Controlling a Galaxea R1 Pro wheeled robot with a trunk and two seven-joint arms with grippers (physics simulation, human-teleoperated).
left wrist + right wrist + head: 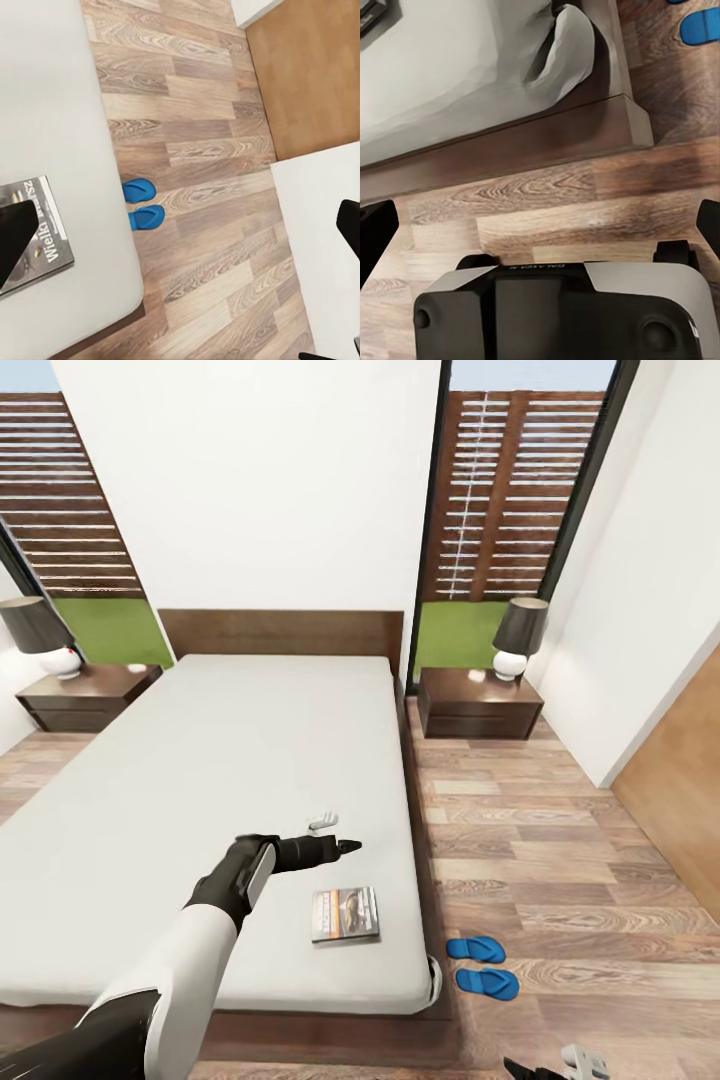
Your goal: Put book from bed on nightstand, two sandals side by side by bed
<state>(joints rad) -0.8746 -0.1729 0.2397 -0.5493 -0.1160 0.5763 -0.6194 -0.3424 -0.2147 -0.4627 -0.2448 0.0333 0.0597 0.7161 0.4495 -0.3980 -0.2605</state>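
Head view: the left gripper (335, 835) hovers over the bed (200, 780), fingers spread and holding nothing — the book (345, 914) lies flat on the mattress at its 6 o'clock. The two sandals (482, 965) sit side by side on the wood floor (560, 860) at the book's 3 o'clock, just beside the bed frame. Nightstands (478, 703) with lamps (518, 637) flank the headboard.

Left wrist view: book (34, 232) on the mattress, sandals (141, 204) on the planks beside it.

Right wrist view: the right gripper's fingers (375, 232) stand wide apart — empty — above the floor by the bed's foot corner.

Head camera looks down the bed (200, 780) from its foot. Both wrist cameras face down, sharing the bed corner and sandals (141, 204).
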